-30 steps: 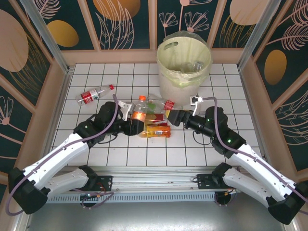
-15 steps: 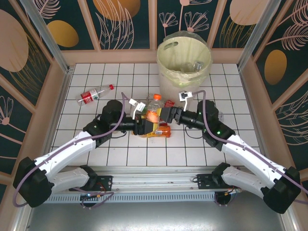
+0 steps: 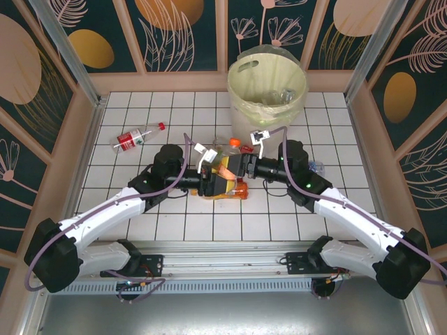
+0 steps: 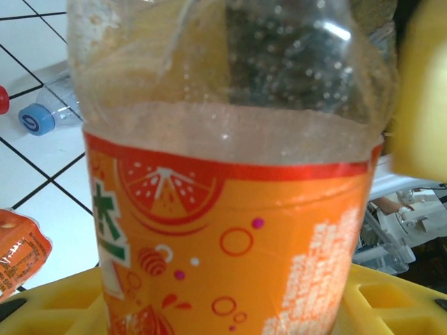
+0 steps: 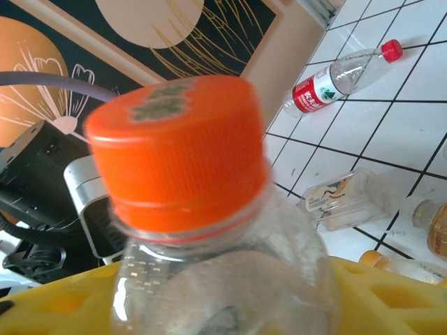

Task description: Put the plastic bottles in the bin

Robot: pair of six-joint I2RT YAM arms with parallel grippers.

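Orange-labelled soda bottle stands cap-up at frame centre, left gripper clamped on its body; right gripper straddles the neck, closure indeterminate.

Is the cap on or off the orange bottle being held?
On: the orange cap sits over the neck of the orange bottle.

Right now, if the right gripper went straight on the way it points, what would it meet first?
The clear plastic bottle with the orange cap and orange label, directly ahead and very close in the right wrist view. The left gripper holds it. Whether there is contact yet, I cannot tell.
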